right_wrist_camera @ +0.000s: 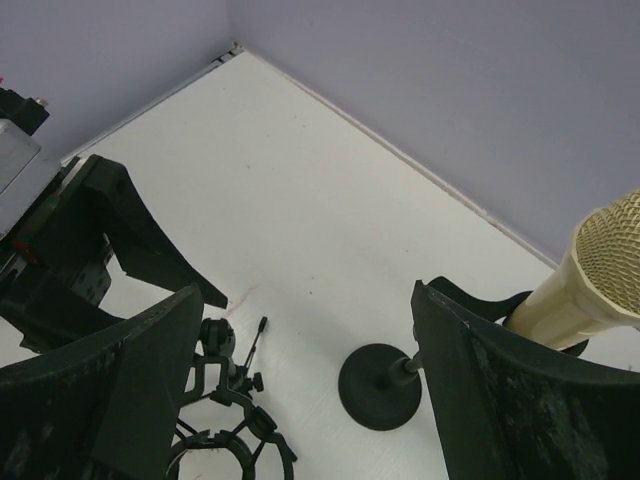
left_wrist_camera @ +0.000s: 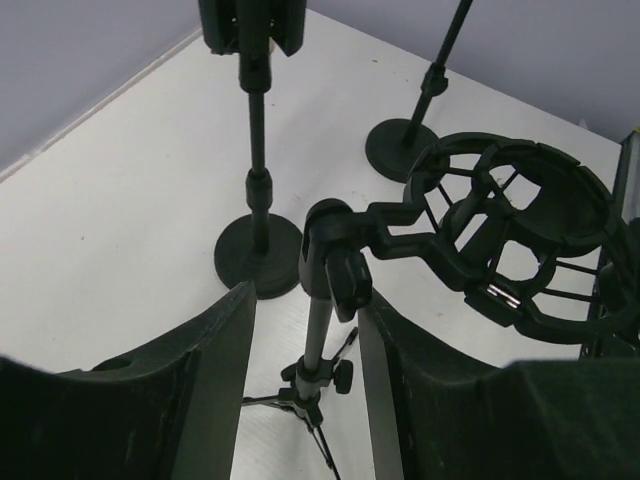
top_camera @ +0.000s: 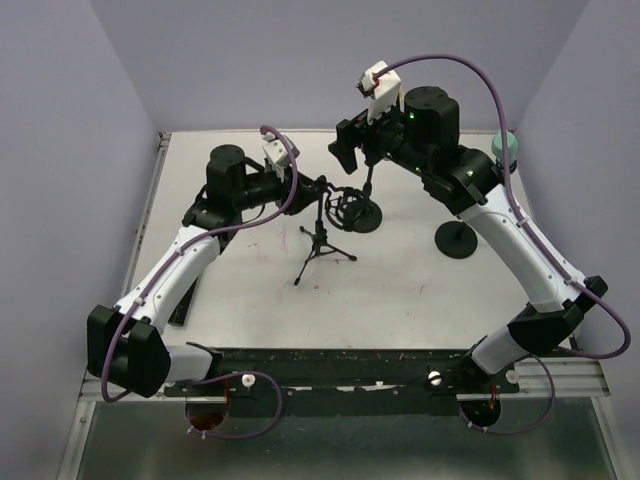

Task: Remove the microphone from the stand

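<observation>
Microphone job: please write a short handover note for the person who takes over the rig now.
Left pincer: open, one finger on each side of the tripod stand pole, not closed on it. The shock mount on it is empty.
Right pincer: open, holding nothing.
The microphone is just outside one right finger, apparently in the clip of the round-base stand.
Done: nothing removed yet.
Left: grip the microphone and lift it out of the clip.

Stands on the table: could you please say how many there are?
3: the tripod stand at centre, one round-base stand just behind it, a second round-base stand to the right.
</observation>
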Robot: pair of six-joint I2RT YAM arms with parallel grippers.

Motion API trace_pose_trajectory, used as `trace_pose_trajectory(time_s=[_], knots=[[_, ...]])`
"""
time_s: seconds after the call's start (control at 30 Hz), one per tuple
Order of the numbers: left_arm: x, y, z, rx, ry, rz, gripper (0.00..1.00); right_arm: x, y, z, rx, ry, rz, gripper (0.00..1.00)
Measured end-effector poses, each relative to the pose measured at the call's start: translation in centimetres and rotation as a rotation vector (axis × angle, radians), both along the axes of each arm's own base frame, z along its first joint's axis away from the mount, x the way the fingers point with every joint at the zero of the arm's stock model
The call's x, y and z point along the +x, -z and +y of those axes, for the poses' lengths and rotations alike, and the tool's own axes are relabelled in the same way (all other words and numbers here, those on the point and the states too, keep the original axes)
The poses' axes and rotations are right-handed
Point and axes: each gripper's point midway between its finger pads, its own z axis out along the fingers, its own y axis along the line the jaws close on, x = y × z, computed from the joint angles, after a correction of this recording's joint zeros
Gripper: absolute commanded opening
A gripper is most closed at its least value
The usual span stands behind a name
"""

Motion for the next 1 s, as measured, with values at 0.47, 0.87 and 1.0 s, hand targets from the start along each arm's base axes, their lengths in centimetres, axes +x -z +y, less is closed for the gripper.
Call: trace_pose_trajectory(time_s=[0.47,0.87,1.0], knots=[[-1.8,0.9,-0.7,0.083,0.141,-0.048,0.14,-3.3,5.5,0.8,-0.170,-0.269,0.049,0.87],[-2.6,-0.9,-2.0,0.187,0.403,-0.115,0.33,-5.4,7.6,1.3,-0.202,-0.393,0.071,0.87],[-2.6,0.0,-1.9,0.205,0.421,-0.102,0.61,-6.1,7.8,0.6,-0.211,-0.396,0.065,0.87]])
